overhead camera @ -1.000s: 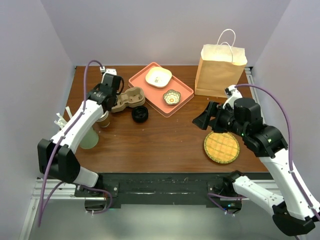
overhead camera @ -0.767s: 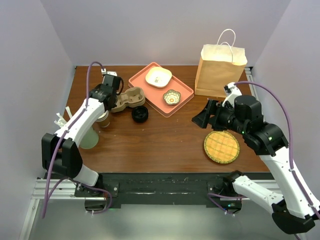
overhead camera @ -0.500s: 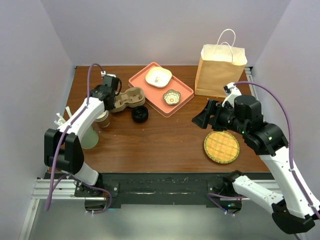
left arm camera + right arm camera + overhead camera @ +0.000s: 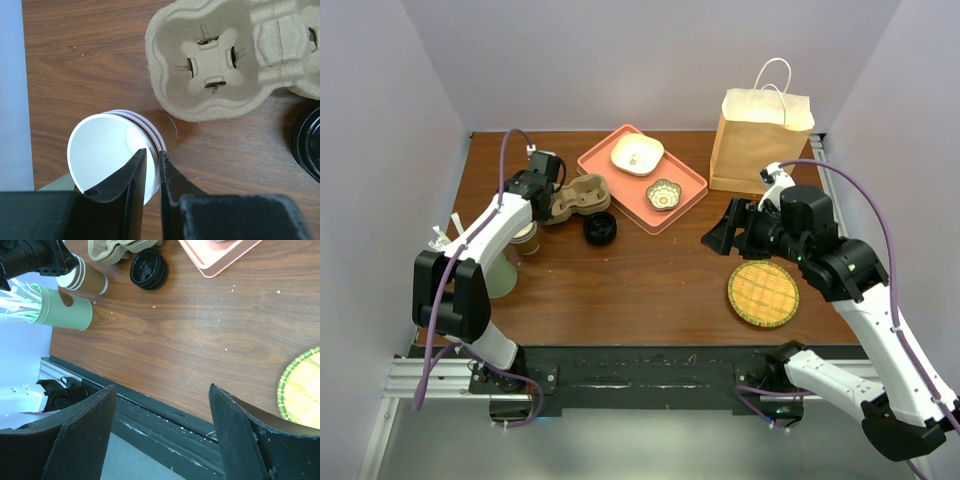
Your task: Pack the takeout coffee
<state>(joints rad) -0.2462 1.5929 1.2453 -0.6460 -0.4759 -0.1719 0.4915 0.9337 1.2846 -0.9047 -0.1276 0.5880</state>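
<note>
Left wrist, left gripper [image 4: 152,152] astride cup [image 4: 105,150] rim

Cups [image 4: 526,238] are stood far left, holder [image 4: 500,275] just before them. Carrier [image 4: 578,197] is set right of cups, lids [image 4: 600,229] before it. Tray [image 4: 692,180] is placed right of carrier, plate [image 4: 637,153] and bowl [image 4: 663,193] on it. Bag [image 4: 761,140] is stood back right, mat [image 4: 763,294] well before it.
</note>
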